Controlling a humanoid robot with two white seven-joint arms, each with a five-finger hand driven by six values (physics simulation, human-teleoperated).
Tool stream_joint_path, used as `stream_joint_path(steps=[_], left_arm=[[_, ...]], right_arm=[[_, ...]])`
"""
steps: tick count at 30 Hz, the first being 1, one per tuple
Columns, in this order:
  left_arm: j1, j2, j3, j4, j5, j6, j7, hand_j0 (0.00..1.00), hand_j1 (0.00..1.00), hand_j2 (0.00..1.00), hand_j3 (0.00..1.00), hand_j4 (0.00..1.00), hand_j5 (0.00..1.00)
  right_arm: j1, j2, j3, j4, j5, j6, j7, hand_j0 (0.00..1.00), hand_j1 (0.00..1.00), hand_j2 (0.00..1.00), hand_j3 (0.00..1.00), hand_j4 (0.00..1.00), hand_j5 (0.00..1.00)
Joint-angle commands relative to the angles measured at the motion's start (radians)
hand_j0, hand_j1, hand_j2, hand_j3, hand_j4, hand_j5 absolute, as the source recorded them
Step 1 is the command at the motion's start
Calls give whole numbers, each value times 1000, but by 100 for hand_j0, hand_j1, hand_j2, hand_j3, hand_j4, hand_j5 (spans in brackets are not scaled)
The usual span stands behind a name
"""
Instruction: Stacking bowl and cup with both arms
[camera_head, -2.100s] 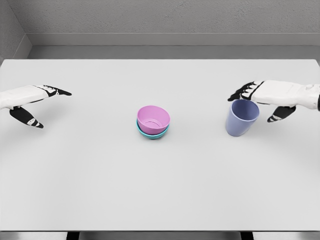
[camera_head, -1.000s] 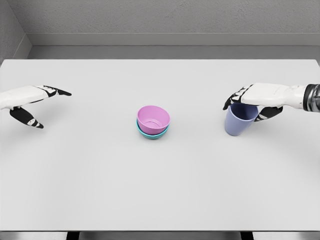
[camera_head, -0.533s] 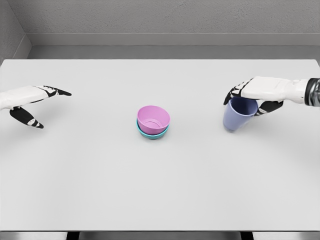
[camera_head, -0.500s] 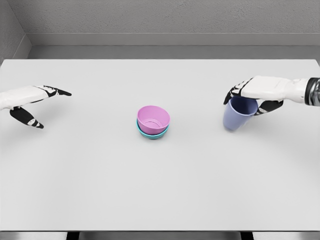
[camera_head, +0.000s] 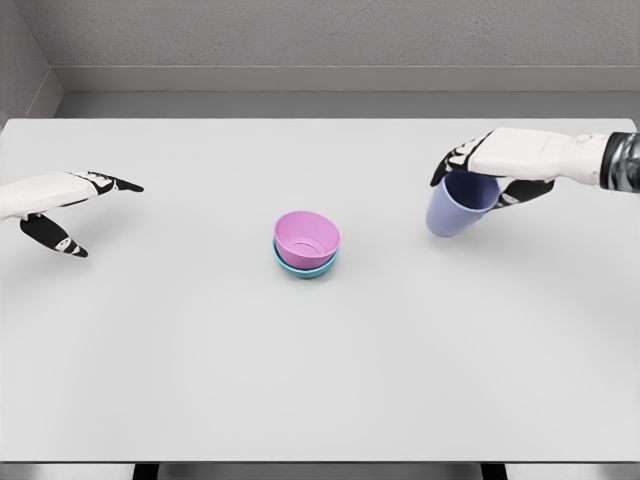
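A pale grey surface (camera_head: 200, 360) meets a grey wall behind. The right robot hand (camera_head: 487, 165) grips the blue cup (camera_head: 455, 205) (tilted), now raised and nearer the pink bowl (camera_head: 307, 238) nested in a teal bowl (camera_head: 300, 266). The left robot hand (camera_head: 62, 200) hovers, fingers extended.

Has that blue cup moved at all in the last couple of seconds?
Yes. The blue cup, held in the right robot hand, has lifted and shifted left, closer to the stacked pink bowl.

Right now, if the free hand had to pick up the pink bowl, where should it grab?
Probably the pink bowl's rim, from above on its left, where the open left hand waits. It sits nested in the teal bowl, so its lower wall is hidden.
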Motion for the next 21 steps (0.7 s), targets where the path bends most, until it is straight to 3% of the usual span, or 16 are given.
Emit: stream_joint_path(steps=[1, 5, 16, 21], left_arm=[[-2, 0, 0, -1, 7, 3, 0, 100, 100, 100, 100, 100, 100], [0, 2, 1, -2, 4, 3, 0, 100, 100, 100, 100, 100, 100], [2, 3, -2, -2, 3, 3, 0, 100, 100, 100, 100, 100, 100], [2, 3, -3, -1, 1, 3, 0, 100, 100, 100, 100, 100, 100]], right_arm=[[-2, 4, -1, -1, -6, 2, 0, 64, 64, 64, 64, 64, 64], [-8, 8, -1, -33, -6, -1, 0, 64, 64, 64, 64, 64, 64], [-28, 25, -4, -37, -8, -6, 0, 64, 64, 64, 64, 64, 64], [-32, 27, -4, -80, -8, 2, 0, 64, 64, 64, 64, 64, 64]])
